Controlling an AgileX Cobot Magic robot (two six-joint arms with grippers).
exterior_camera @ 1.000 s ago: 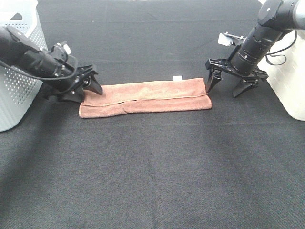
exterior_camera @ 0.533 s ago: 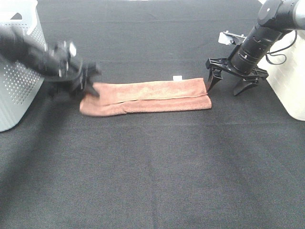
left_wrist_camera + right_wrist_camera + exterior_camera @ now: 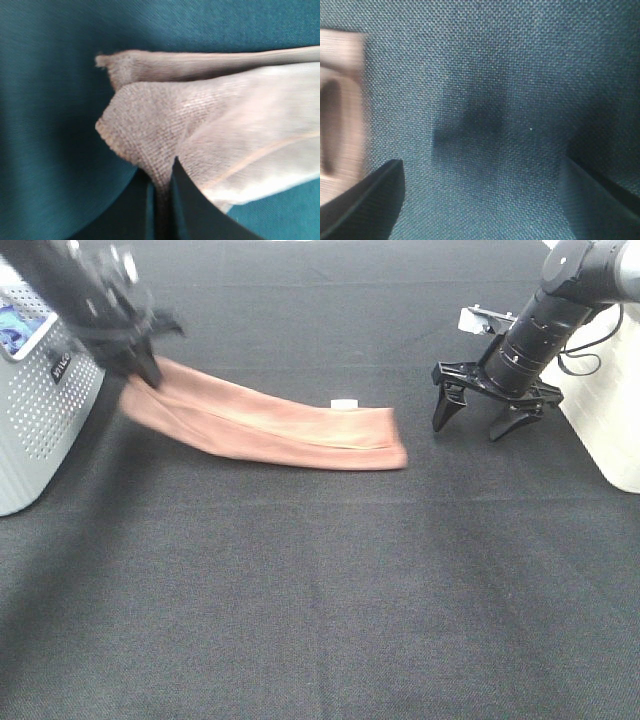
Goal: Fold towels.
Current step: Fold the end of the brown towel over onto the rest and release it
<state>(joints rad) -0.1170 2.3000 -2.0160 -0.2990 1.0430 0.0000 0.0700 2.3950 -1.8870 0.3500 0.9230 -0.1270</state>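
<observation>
The brown towel (image 3: 270, 422) is folded into a long strip with a small white tag (image 3: 344, 402) at its far edge. My left gripper (image 3: 140, 358) is shut on the towel's left end and holds it lifted near the basket; the right end lies on the black cloth. In the left wrist view the fingers pinch the towel (image 3: 215, 135) at its edge. My right gripper (image 3: 482, 416) is open and empty, just right of the towel's right end. In the right wrist view the towel end (image 3: 340, 105) shows beside the gripper (image 3: 480, 200).
A white perforated basket (image 3: 45, 410) stands at the left edge with something blue inside. A white container (image 3: 610, 390) stands at the right edge behind my right arm. The table is covered by a black cloth (image 3: 330, 580).
My left gripper has closed on the towel's left end, lifted it and pulled it left and back; the whole towel slid left, away from my right gripper, which stayed put.
</observation>
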